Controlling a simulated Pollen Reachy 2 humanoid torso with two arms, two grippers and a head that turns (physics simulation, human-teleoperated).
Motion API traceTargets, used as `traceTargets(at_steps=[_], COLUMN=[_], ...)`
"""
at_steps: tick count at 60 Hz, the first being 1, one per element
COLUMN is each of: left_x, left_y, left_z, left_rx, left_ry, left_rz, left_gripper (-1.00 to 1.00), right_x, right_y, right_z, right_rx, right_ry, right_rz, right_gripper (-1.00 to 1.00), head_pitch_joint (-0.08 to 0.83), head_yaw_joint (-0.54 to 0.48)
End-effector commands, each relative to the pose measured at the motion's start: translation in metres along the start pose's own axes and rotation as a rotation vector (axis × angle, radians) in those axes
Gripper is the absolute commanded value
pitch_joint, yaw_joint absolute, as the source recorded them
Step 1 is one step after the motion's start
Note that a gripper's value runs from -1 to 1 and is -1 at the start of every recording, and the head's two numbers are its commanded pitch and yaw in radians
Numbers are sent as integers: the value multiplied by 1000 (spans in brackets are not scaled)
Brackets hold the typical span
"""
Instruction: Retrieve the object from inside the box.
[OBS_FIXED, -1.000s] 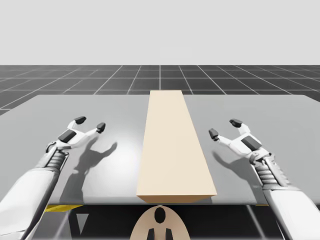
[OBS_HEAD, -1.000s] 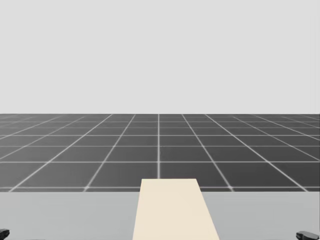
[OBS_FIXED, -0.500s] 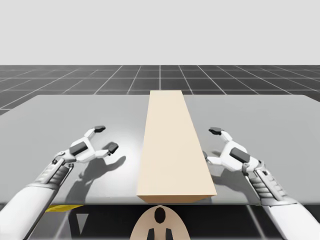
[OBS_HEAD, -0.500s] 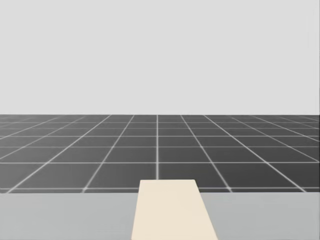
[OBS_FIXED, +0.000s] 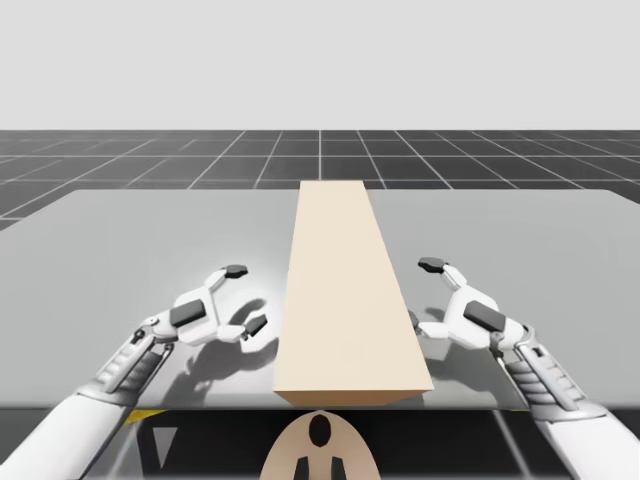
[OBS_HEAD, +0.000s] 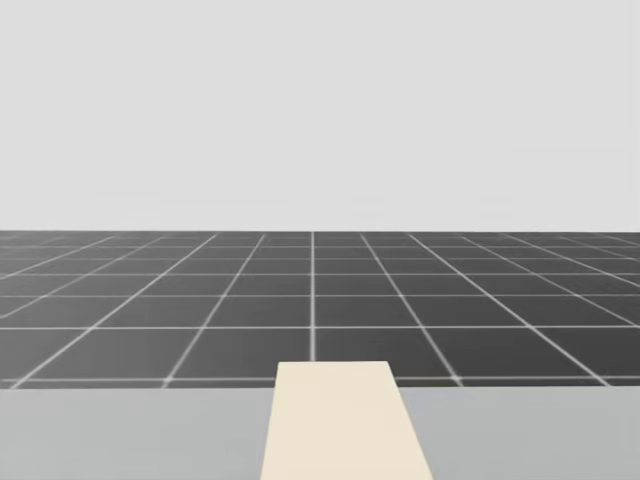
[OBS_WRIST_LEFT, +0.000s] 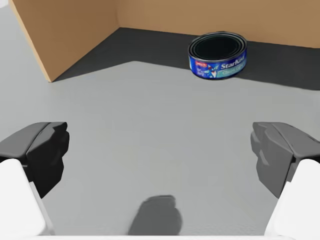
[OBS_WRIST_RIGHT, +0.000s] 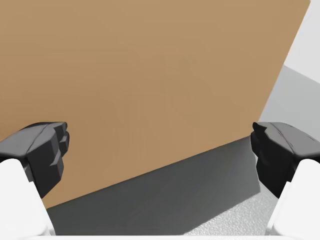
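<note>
A long tan box (OBS_FIXED: 345, 290) lies down the middle of the grey table (OBS_FIXED: 130, 240). My left gripper (OBS_FIXED: 245, 297) is open, low over the table just left of the box. Ahead of my left gripper (OBS_WRIST_LEFT: 160, 155), a low round blue can (OBS_WRIST_LEFT: 218, 55) with a dark top sits on the shadowed floor inside the box's brown walls (OBS_WRIST_LEFT: 70, 30), well beyond the fingertips. My right gripper (OBS_FIXED: 422, 292) is open close to the box's right side. A plain brown wall (OBS_WRIST_RIGHT: 150, 75) stands ahead of my right gripper (OBS_WRIST_RIGHT: 160, 155), with nothing between its fingers.
The head view looks over the far end of the box (OBS_HEAD: 340, 425) and the table's back edge (OBS_HEAD: 130, 390) to a dark gridded floor. Bare table lies left of my left arm and right of my right arm.
My left gripper has swung right and nearer, up to the box's left side. My right gripper closed in on the right side, then held. Both gripper tips left the head view.
</note>
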Motion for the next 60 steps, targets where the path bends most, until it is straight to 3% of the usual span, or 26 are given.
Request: traceTargets(at_steps=[1,24,33,60], left_x=[1,-3,-5,5], left_y=[-8,-20,-17,-2], left_z=[-23,-82,-97,-143], left_rx=[-69,-165,-240,-340], left_ry=[-18,26,39,46], left_rz=[6,25,-9,-55], left_gripper=[-1000,-1000,-1000,-1000], right_x=[0,1,3,3], right_y=[2,7,8,11], right_z=[1,6,8,6], right_rx=[14,28,31,37], right_ry=[-3,-19,-23,-20], right_rz=[5,7,11,23], right_gripper=[-1000,-1000,-1000,-1000], head_pitch_joint=[-6,-3,1,28], head_yaw_joint=[-8,-5,-8,5])
